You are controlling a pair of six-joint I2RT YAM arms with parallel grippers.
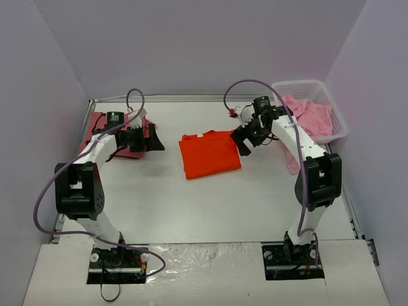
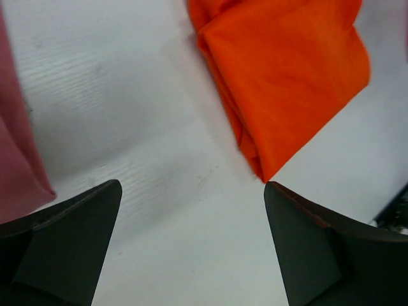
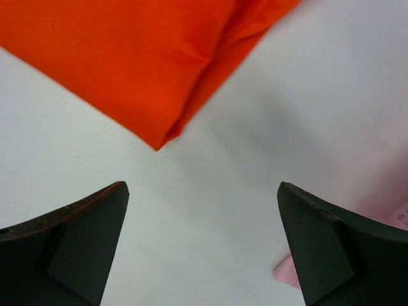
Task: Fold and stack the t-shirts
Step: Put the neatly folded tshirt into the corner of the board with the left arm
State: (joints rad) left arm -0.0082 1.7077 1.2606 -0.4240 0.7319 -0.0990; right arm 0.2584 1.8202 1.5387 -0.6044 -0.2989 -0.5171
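As pale walls (image 1: 191, 44) ring it, the table (image 1: 204, 210) bears t-shirts (image 1: 209, 155).

1. The white table (image 1: 210, 204) lies under the left pincer (image 1: 150, 139) and the right pincer (image 1: 244, 143), matte and evenly lit.
2. A pale lilac back wall (image 1: 204, 44) rises beyond both pincers.
3. The left side wall (image 1: 32, 127) stands outward of the left pincer, and the right side wall (image 1: 382, 95) outward of the right pincer.
4. A metal rim (image 1: 191, 99) edges the table beyond both pincers.
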